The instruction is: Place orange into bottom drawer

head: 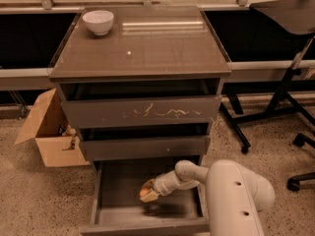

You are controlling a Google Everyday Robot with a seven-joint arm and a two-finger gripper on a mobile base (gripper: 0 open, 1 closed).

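The bottom drawer [118,215] is pulled out at the foot of the cabinet, its grey tray open to view. My gripper [148,192] reaches into it from the right on the white arm and is opening around the orange [144,193], a small round fruit showing at the fingertips. The orange is low in the drawer near the middle, with a shadow below it.
A white bowl [98,21] stands on the cabinet top at the back left. The scratched top drawer [142,112] and the middle drawer [143,147] are shut. An open cardboard box [49,132] sits on the floor at the left. Chair bases [275,117] stand at the right.
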